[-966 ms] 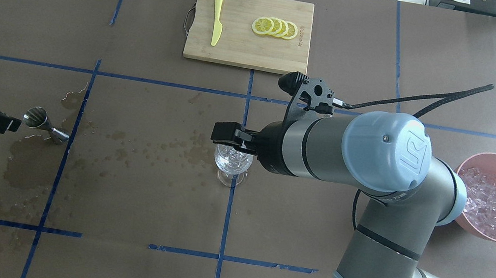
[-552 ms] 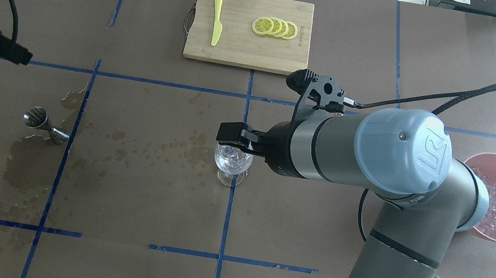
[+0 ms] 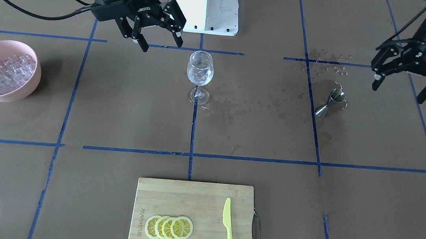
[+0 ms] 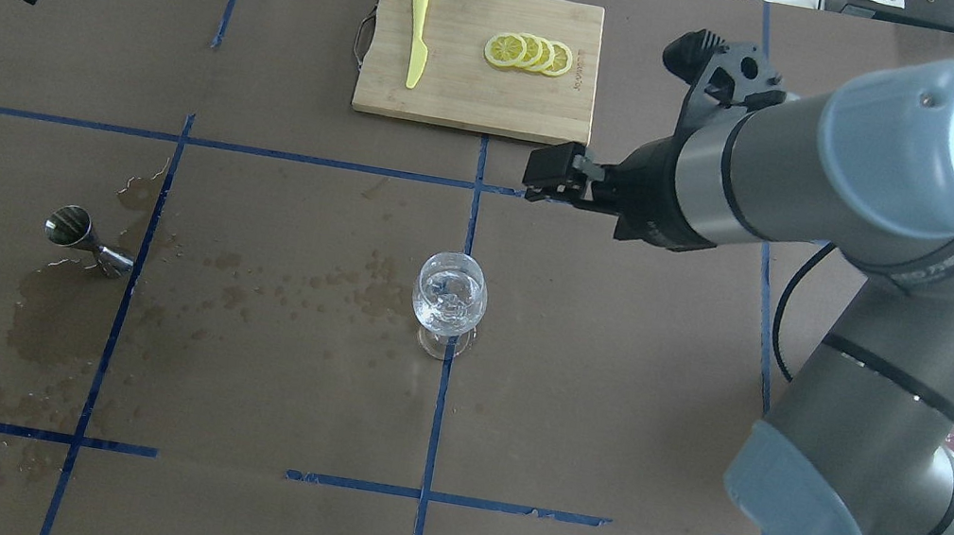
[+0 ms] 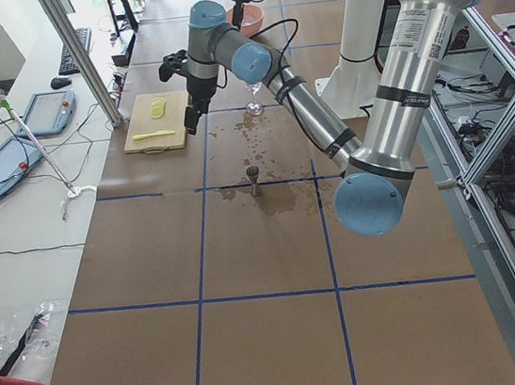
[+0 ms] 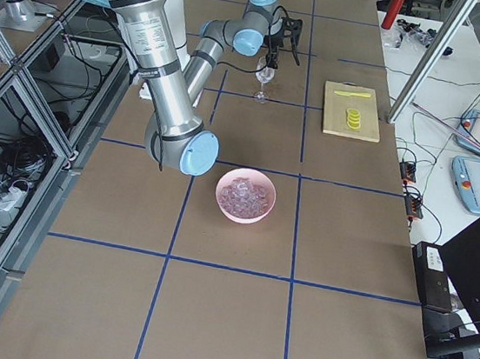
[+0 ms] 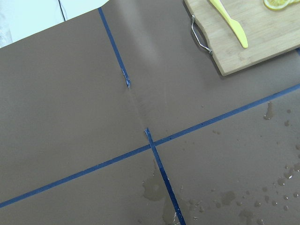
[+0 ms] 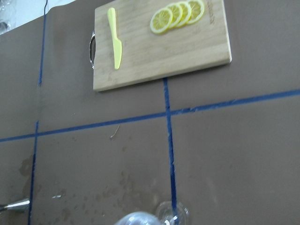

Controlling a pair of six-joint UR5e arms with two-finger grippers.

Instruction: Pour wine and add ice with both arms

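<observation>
Both my pincers hang released and empty, fingers spread. My right pincer (image 3: pixel 161 37) is lifted clear of the wine glass (image 3: pixel 200 70), to one side of it and not touching. I judge that keeps the glass free of a knock. My left pincer (image 3: pixel 400 85) is raised at the far side, apart from the steel jigger (image 3: pixel 329 102), which stands upright on its own.

The wine (image 3: pixel 199 79) glass has some ice cubes (image 4: pixel 451 294) in it. The rest of the ice (image 3: pixel 6 70) fills the pink bowl (image 3: pixel 15 95) on my right, well apart from the glass. Pouring and icing look largely done.

The worktop (image 3: pixel 118 117) is brown, gridded with blue tape. Wet patches (image 3: pixel 245 109) trail between glass and jigger, so it may be slick there. Opposite me lies a bamboo cutting board (image 3: pixel 196 201) with lemon slices (image 3: pixel 169 227) and a yellow knife (image 3: pixel 229 228). Aluminium framing and cables ring the room.
</observation>
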